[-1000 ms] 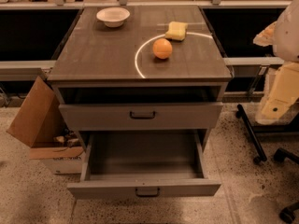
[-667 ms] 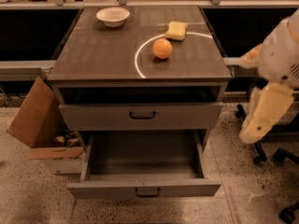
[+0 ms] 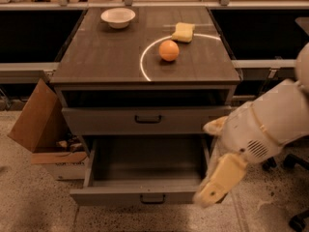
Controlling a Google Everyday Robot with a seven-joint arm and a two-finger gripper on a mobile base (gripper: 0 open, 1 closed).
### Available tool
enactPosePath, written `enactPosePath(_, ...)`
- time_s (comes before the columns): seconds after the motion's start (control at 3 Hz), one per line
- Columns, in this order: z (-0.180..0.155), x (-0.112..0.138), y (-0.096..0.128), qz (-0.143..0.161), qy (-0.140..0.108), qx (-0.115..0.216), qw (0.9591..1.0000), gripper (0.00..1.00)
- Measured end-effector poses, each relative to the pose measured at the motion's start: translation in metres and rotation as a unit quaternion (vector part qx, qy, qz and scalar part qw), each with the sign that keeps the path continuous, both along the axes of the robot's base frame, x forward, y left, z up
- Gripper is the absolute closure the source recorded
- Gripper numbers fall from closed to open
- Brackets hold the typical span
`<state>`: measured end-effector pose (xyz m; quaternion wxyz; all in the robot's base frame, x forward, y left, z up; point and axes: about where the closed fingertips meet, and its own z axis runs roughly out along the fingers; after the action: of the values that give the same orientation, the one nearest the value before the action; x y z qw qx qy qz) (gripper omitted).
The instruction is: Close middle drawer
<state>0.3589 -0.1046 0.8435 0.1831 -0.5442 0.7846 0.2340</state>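
Observation:
The middle drawer (image 3: pixel 145 170) is pulled far out below the top drawer (image 3: pixel 142 120). Its deep grey box is empty, and its flat front with a small dark bar handle (image 3: pixel 152 198) faces me. The lowest drawer is hidden under it. My white arm (image 3: pixel 270 124) reaches in from the right. My gripper (image 3: pixel 213 188), yellowish and blurred, hangs at the drawer's right front corner, overlapping the right end of the drawer front. I cannot tell whether it touches the drawer.
On the cabinet top (image 3: pixel 111 52) lie a white bowl (image 3: pixel 118 17), an orange (image 3: pixel 169 50) and a yellow sponge (image 3: pixel 183 32). An open cardboard box (image 3: pixel 41 124) stands on the floor at the left. A chair base (image 3: pixel 299 216) shows at the right.
My arm has swung from the right edge down and left, bringing the gripper to the open drawer's right front corner. The drawer has not moved.

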Motion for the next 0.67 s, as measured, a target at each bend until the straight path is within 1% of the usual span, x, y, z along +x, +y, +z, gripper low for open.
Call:
enactPosePath(0.33,-0.0253,-0.0283,0.0317,-0.003,0.051,0.046,0.9976,0.00)
enactPosePath(0.67,-0.0256,-0.0287,0.0317,-0.003,0.052,0.046,0.9976,0.00)
